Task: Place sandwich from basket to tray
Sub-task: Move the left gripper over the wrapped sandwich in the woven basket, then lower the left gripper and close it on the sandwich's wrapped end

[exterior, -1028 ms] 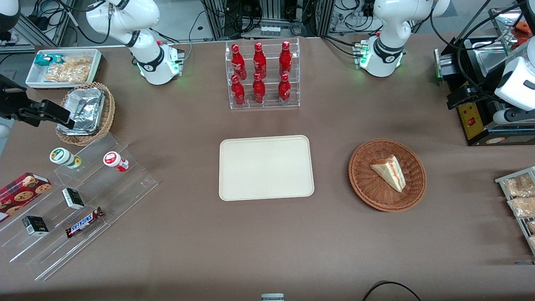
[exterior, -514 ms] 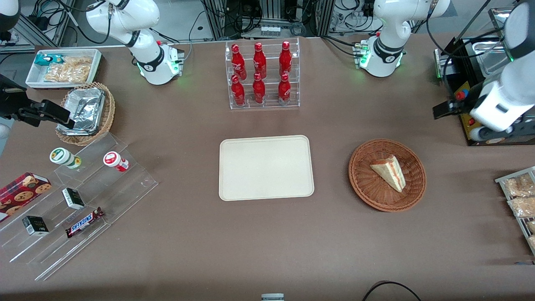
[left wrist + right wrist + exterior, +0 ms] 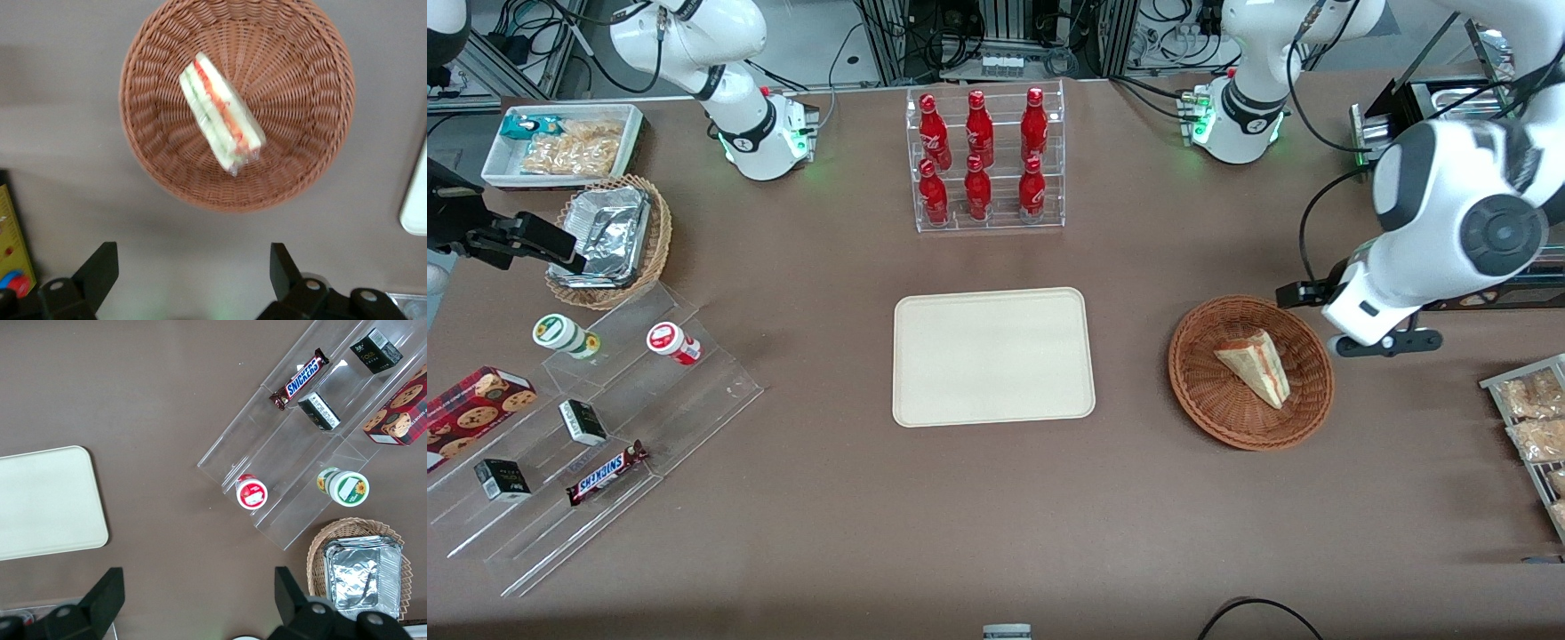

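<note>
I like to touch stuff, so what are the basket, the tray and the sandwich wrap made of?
The basket looks like woven wicker, reddish-brown and matte: ridged strands spiral around it. The tray seems smooth matte plastic, though that is unsure. The sandwich seems wrapped in clear glossy film, crinkled at its tip. The pincer hovers open beside the basket.

One sandwich (image 3: 1255, 365) lies in one brown basket (image 3: 1250, 425). Beside the basket sits one tray (image 3: 993, 356). Six red bottles (image 3: 978, 156) stand in a rack farther back than the tray. One gripper (image 3: 193, 280) hangs open near the basket.
</note>
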You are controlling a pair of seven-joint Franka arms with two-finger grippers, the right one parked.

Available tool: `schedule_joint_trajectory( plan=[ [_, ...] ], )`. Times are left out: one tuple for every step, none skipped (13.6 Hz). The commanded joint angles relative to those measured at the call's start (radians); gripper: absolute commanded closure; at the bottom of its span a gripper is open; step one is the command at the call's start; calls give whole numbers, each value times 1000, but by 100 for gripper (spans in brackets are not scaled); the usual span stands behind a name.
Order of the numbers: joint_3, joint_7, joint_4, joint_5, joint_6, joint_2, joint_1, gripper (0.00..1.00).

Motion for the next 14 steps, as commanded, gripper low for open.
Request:
schedule_joint_trajectory(
  plan=[
    [3,3,-97,-4,152,12,-17,0],
    [3,-1,-116,-4,192,20,-17,0],
    [3,-7,-136,-6,237,26,-17,0],
    [3,-41,-153,-7,283,32,-17,0],
    [3,-113,-165,-7,320,38,-19,0],
    [3,-172,-174,-6,344,38,-20,0],
    [3,-231,-176,-6,352,38,-20,0],
    [3,-310,-176,-7,354,38,-20,0],
    [1,-416,-174,-9,354,38,-20,0],
    [3,-519,-171,-9,355,43,-20,0],
    [1,-582,-171,-10,355,46,-20,0],
    [1,-646,-174,-13,363,49,-20,0],
    [1,-732,-176,-13,393,61,-20,0],
    [1,-788,-179,-13,422,70,-22,0]
  ],
)
